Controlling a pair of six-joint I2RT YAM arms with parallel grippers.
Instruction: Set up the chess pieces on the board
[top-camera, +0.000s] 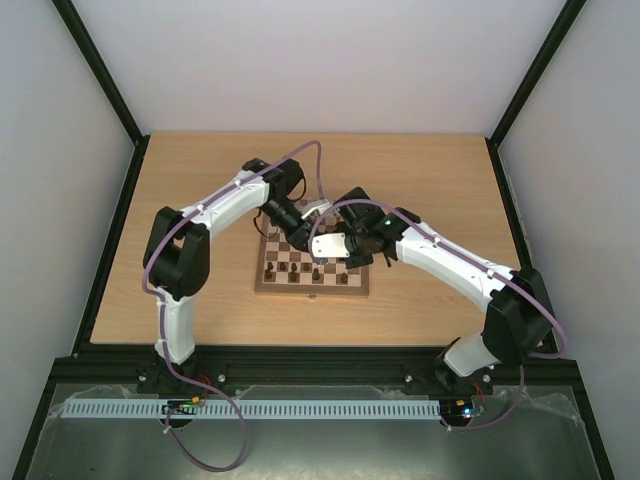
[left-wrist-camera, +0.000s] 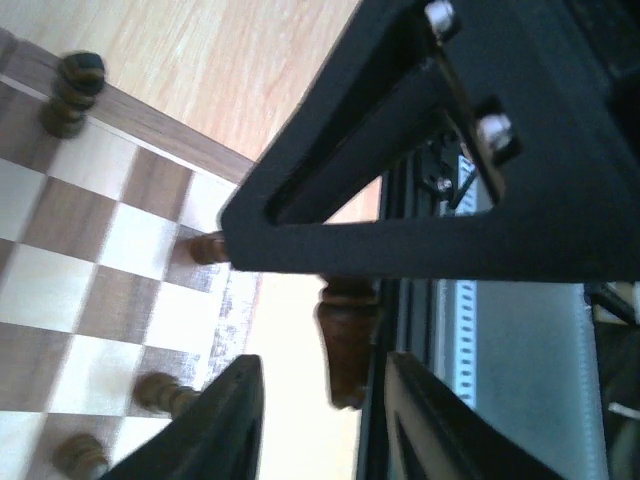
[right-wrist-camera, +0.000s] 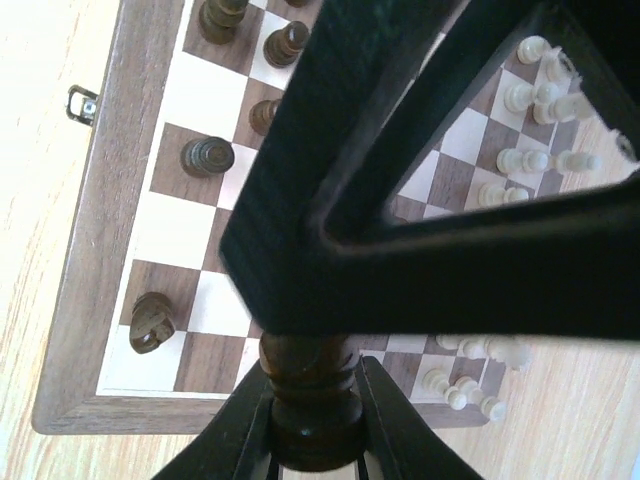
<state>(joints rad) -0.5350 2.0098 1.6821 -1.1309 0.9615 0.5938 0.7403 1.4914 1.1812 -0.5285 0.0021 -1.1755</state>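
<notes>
The board (top-camera: 272, 281) lies mid-table with both grippers meeting above its middle. A dark brown chess piece (right-wrist-camera: 312, 385) is clamped at its base by my right gripper (right-wrist-camera: 313, 400), which is shut on it. The same dark piece (left-wrist-camera: 345, 335) hangs between the fingers of my left gripper (left-wrist-camera: 322, 375), whose jaws stand open with a clear gap on the left side. Dark pieces (right-wrist-camera: 207, 156) and a dark knight (right-wrist-camera: 150, 322) stand on the board's near squares. Cream pieces (right-wrist-camera: 540, 160) crowd the far side. More dark pieces (left-wrist-camera: 72, 90) show in the left wrist view.
The board has a brass latch (right-wrist-camera: 82, 102) on its edge. It rests on a wooden table (top-camera: 200, 180) enclosed by black frame rails (top-camera: 110, 240) and white walls. A perforated white strip (top-camera: 300, 408) runs along the near edge by the arm bases.
</notes>
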